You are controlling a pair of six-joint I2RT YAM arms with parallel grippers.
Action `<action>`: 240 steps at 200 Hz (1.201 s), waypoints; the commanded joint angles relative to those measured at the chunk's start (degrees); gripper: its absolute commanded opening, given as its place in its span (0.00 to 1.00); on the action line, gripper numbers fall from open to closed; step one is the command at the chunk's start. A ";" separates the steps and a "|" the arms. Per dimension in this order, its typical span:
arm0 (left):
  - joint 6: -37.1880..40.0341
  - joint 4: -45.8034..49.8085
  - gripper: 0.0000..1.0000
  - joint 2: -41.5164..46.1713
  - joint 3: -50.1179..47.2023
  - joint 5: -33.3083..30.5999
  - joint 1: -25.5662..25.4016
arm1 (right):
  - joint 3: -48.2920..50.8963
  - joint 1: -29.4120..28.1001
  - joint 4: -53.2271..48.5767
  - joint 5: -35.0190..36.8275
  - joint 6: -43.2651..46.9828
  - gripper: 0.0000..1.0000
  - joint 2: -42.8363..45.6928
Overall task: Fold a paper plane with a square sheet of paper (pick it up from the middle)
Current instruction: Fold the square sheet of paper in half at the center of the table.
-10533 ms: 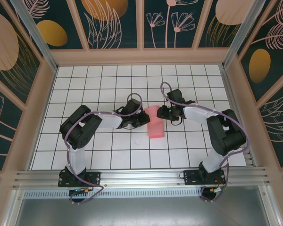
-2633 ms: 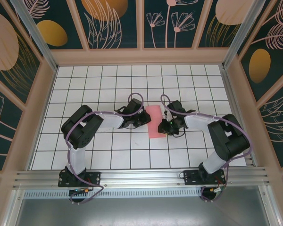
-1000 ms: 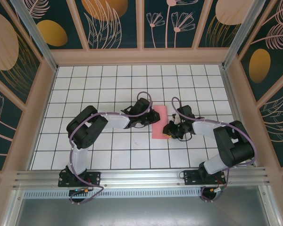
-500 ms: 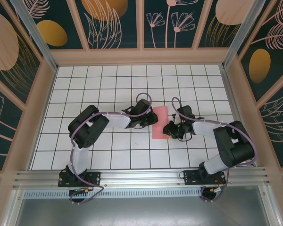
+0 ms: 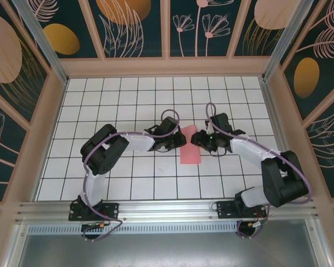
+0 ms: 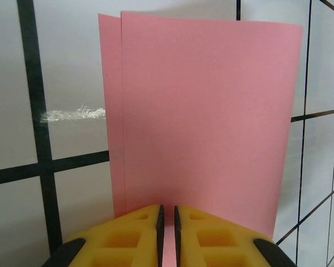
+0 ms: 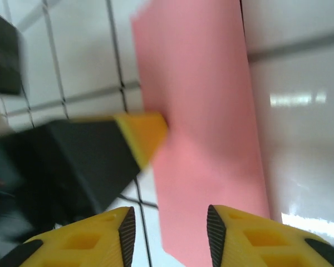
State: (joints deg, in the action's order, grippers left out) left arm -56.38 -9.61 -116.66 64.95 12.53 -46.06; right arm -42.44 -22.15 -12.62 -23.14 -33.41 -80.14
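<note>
Pink paper [image 5: 190, 146], folded into 2 layers, lies flat mid-table [image 5: 117, 100], its long axis running from the near side to the far. The left gripper [image 6: 167, 222] holds down its left edge, jaws nearly closed. The right gripper [image 7: 170, 222] hovers at the far right edge, jaws parted and empty.

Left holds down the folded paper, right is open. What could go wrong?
1. The two layers of the pink sheet sit offset, one edge peeking out; pressing the crease could lock in a skewed fold.
2. Only the left gripper holds down one edge; the open right gripper pushing it could pivot or buckle the sheet.
</note>
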 commanded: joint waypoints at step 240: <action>1.83 4.68 0.16 0.77 1.97 -1.25 -0.07 | -4.60 2.38 1.20 1.11 14.61 0.36 -16.36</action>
State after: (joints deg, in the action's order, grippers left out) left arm -55.68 -8.47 -116.64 65.52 12.53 -46.06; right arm -47.83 -20.05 -10.96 -20.62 -20.34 -95.64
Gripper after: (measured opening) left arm 0.155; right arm 0.379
